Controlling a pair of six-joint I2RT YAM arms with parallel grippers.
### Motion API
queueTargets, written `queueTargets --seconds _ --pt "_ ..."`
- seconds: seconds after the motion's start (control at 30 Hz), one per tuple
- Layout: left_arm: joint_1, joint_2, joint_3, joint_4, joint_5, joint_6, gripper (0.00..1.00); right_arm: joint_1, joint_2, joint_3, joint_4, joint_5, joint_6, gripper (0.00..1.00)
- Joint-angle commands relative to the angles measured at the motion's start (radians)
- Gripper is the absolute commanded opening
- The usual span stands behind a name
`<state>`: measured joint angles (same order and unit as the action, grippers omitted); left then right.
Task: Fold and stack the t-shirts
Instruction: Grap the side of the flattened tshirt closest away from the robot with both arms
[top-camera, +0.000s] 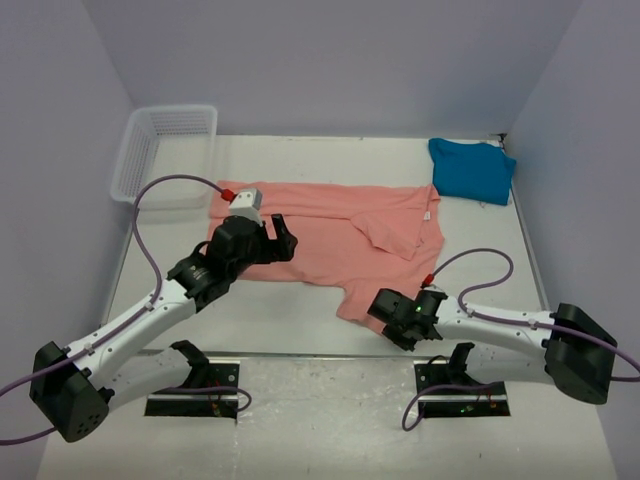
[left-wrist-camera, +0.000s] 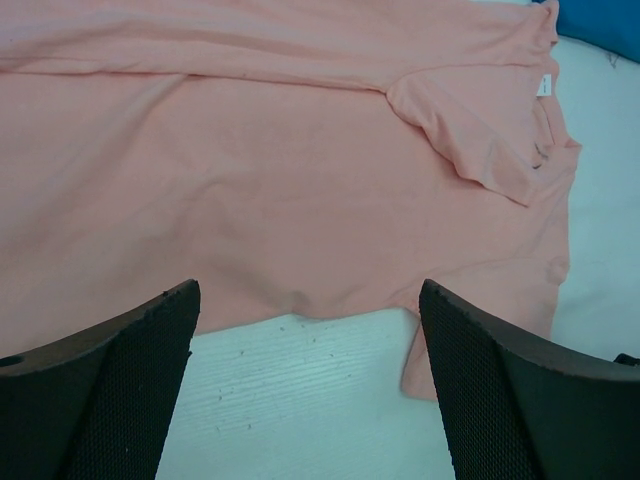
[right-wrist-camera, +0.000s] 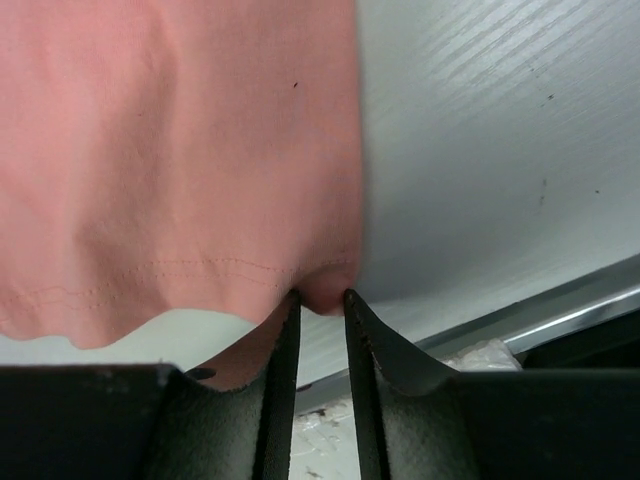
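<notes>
The salmon-pink t-shirt (top-camera: 330, 235) lies spread across the middle of the table, with one sleeve folded over near its white neck label (left-wrist-camera: 545, 85). My left gripper (top-camera: 283, 237) is open and empty, hovering over the shirt's near left edge; in the left wrist view (left-wrist-camera: 310, 290) its fingers stand wide apart over bare table and the cloth (left-wrist-camera: 280, 180). My right gripper (top-camera: 380, 308) is closing on the shirt's near corner, and its fingers (right-wrist-camera: 320, 296) are around the hemmed cloth (right-wrist-camera: 170, 150). The teal-blue t-shirt (top-camera: 472, 168) lies folded at the back right, and a corner of it also shows in the left wrist view (left-wrist-camera: 600, 25).
A white mesh basket (top-camera: 160, 150) stands at the back left corner. Lilac walls enclose the table on three sides. The table's metal front edge (right-wrist-camera: 560, 320) runs just on the near side of my right gripper.
</notes>
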<state>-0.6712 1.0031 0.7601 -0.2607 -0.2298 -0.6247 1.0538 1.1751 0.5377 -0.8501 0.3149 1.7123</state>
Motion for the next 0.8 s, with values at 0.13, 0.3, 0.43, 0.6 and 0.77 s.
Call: queueTargets --seconds 0.13,0.3,0.43,0.6,0.77 --pt "-0.007 0.014 0.025 -0.002 0.021 0.022 0.90 0.009 0.024 -0.084 0.083 0.009 0.115 0.16" --pt "-0.007 0.025 0.025 0.008 0.029 0.019 0.90 0.025 0.040 -0.071 0.068 0.016 0.133 0.10" --pt "-0.007 0.034 0.018 0.008 0.024 0.016 0.90 0.049 0.089 -0.002 0.002 0.047 0.144 0.02" --pt "-0.008 0.057 0.007 -0.020 -0.028 0.005 0.90 0.083 0.129 0.120 -0.171 0.143 0.176 0.00" --pt "-0.011 0.114 0.038 -0.148 -0.163 -0.053 0.90 0.086 0.112 0.194 -0.289 0.234 0.175 0.00"
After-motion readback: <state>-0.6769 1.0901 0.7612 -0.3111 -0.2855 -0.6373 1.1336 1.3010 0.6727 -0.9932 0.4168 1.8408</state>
